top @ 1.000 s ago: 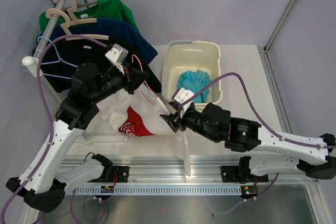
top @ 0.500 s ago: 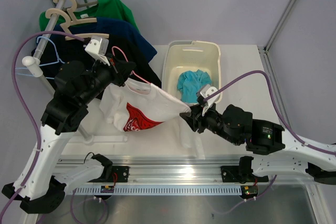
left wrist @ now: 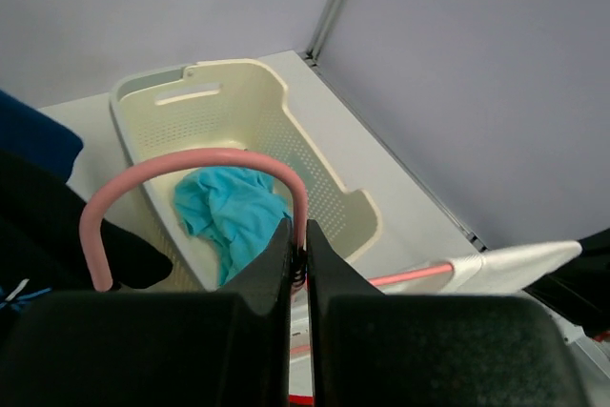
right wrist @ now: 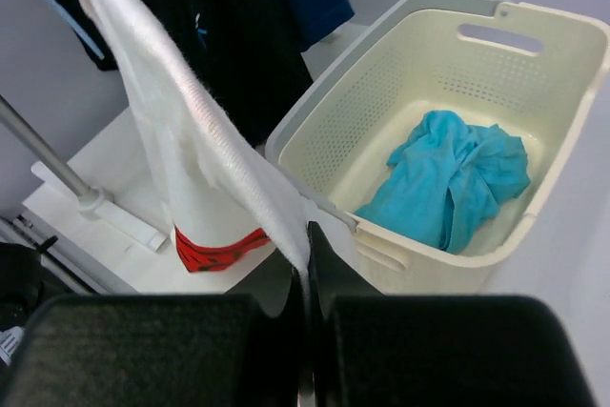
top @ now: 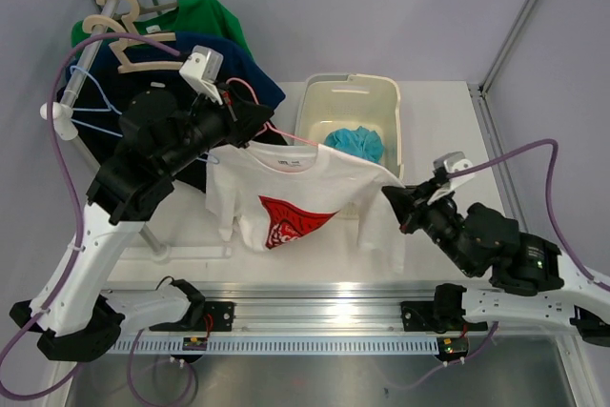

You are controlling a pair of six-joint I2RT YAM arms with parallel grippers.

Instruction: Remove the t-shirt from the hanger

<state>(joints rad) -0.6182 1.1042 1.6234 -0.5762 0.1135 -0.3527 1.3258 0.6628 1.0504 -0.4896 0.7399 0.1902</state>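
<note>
So far: white t-shirt point(top: 286, 188) still hangs on the pink hanger point(left wrist: 191, 156), stretched in the air above the bench between both arms.
Left jaws: pinched together on the hanger's hook.
Right jaws: clamped on the shirt's sleeve edge.
Left to do: probably pull the shirt fully onto the hanger; basket point(top: 345, 83) waits nearby.

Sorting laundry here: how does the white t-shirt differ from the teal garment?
The white t-shirt hangs spread on a pink hanger; the teal garment lies crumpled in the basket. The white t-shirt bears a red print; the teal garment looks plain. The right gripper pinches the white t-shirt; nothing touches the teal garment. Both are clothing.
</note>
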